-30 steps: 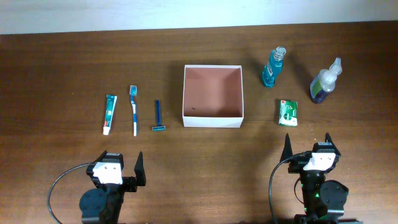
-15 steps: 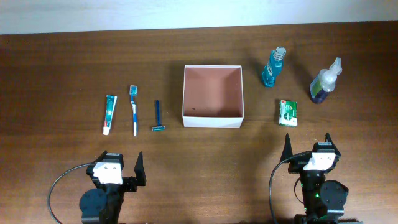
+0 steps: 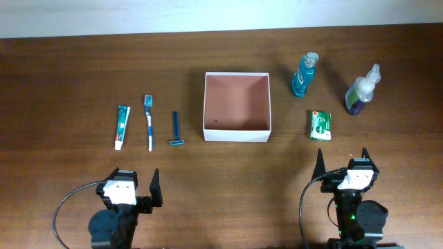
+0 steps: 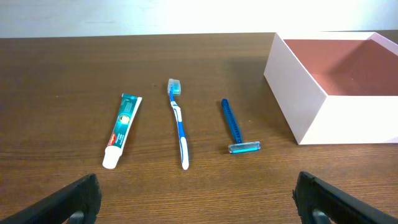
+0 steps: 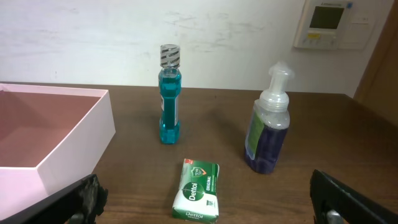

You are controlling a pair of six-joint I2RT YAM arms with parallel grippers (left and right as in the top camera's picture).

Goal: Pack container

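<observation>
The container (image 3: pixel 237 131), a shallow white box with a pinkish-brown inside, stands at the table's middle with nothing in it; it also shows in the left wrist view (image 4: pixel 292 93) and the right wrist view (image 5: pixel 68 149). Left of it lie a toothpaste tube (image 3: pixel 122 126), a blue toothbrush (image 3: pixel 149 122) and a blue razor (image 3: pixel 176 129). Right of it stand a blue mouthwash bottle (image 3: pixel 304 75) and a purple pump bottle (image 3: pixel 362 90), with a green soap packet (image 3: pixel 320 125) flat on the wood. My left gripper (image 3: pixel 133 185) and right gripper (image 3: pixel 342 164) rest near the front edge, both open and holding nothing.
The table is dark wood (image 3: pixel 69 69), with a white wall behind it. A wall panel (image 5: pixel 329 23) hangs at the back right. Black cables loop beside each arm base near the front edge.
</observation>
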